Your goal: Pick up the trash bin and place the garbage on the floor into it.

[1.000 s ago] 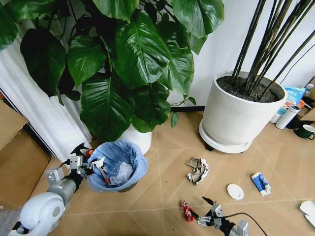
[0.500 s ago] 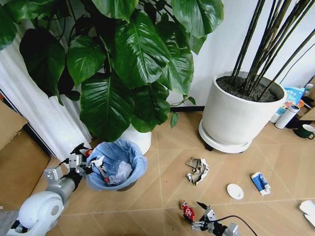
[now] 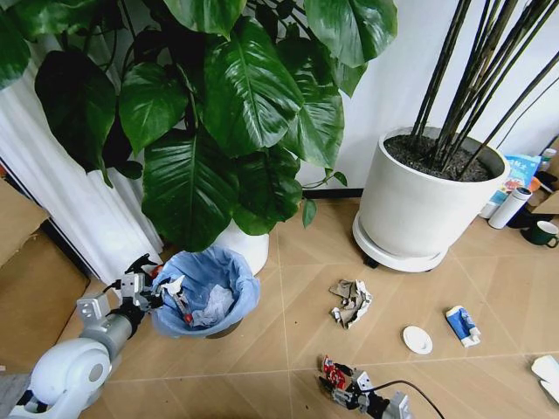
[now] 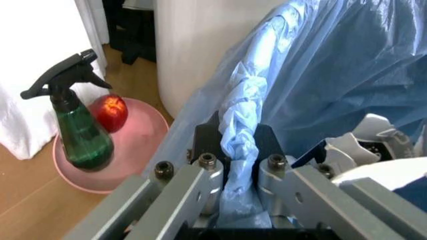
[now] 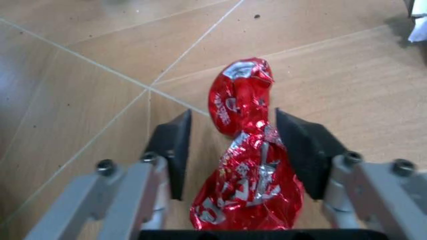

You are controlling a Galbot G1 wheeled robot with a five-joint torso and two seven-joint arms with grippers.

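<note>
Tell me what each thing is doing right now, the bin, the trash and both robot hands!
trash bin: upright, trash inside, rim gripped.
left gripper: shut on the bin's blue bag rim.
right gripper: open, fingers either side of the red wrapper.
red wrapper: crumpled, lying on the floor.
paper wad: crumpled, on floor.
white disc: flat on floor.

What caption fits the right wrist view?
Right gripper open, fingers straddling a crumpled red wrapper on the wooden floor.
</note>
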